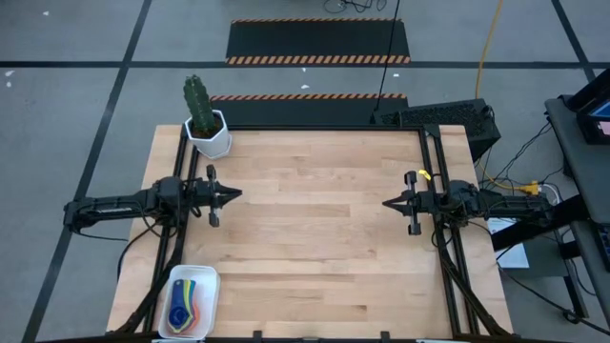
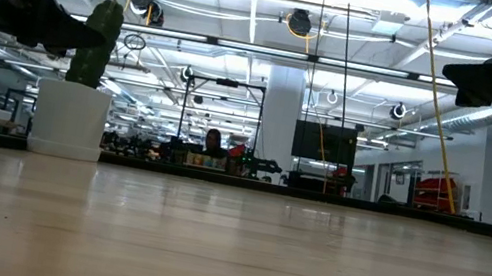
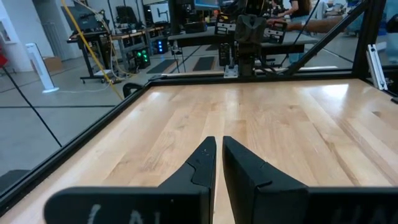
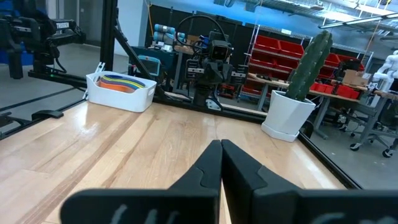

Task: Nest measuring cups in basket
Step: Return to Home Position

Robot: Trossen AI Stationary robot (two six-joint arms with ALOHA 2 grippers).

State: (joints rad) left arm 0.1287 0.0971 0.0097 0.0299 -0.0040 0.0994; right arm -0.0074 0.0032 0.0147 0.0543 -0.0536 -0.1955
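The white basket [image 1: 209, 277] stands at the table's near left corner, and the right wrist view also shows this basket [image 4: 121, 96]. The measuring cups [image 1: 184, 305] lie nested inside it, with blue, yellow, red and green showing; only the coloured rims of the measuring cups [image 4: 122, 81] show in the right wrist view. My left gripper [image 1: 238, 194] hovers shut over the table's left side, pointing level toward the middle. My right gripper [image 1: 385, 203] hovers shut over the right side and faces it. Both are far from the basket, and nothing is between their fingers.
A white hexagonal pot with a green cactus [image 1: 208, 133] stands at the table's far left corner. Black frame rails run along the table's left, right and far edges. Bare wood [image 1: 315, 229] lies between the two grippers.
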